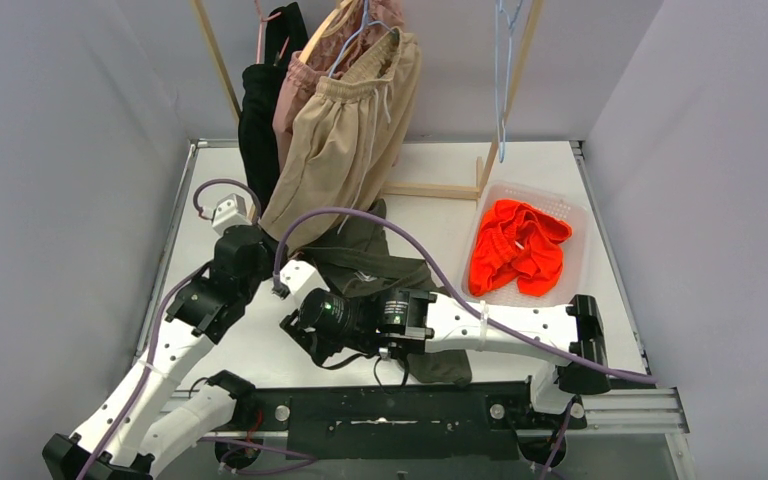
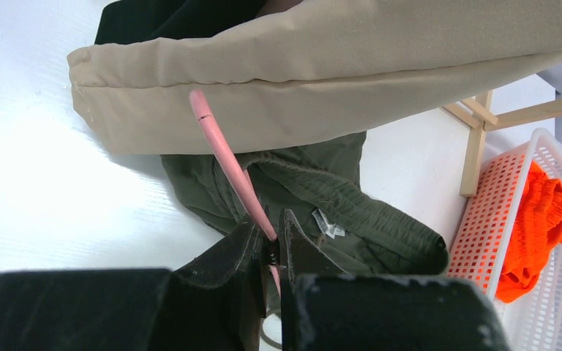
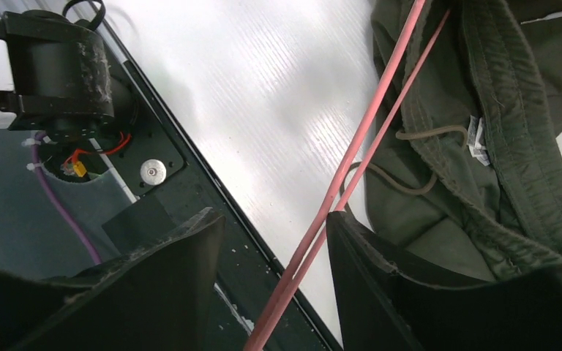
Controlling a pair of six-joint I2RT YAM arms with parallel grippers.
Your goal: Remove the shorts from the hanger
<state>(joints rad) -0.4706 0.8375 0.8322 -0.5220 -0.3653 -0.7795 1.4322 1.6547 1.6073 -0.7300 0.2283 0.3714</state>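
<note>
The olive green shorts [image 1: 380,262] lie crumpled on the table, already off their pink hanger [image 2: 227,157]. My left gripper [image 2: 273,228] is shut on one rod of that hanger, just in front of the olive shorts [image 2: 358,216]. My right gripper [image 3: 274,227] is open. The hanger's two pink rods [image 3: 351,157] run between its fingers, close to the right finger [image 3: 366,256], with the olive shorts [image 3: 483,146] just beyond. Beige shorts [image 1: 345,140] and pink shorts [image 1: 295,95] hang on the rack. Orange shorts [image 1: 515,248] lie in a basket.
A white mesh basket [image 1: 572,215] stands at the right of the table. The wooden rack's foot [image 1: 430,188] crosses the back of the table, and a dark garment [image 1: 258,130] hangs at its left. An empty blue hanger [image 1: 505,60] hangs at the right. The black base rail [image 3: 161,175] lies beneath my right gripper.
</note>
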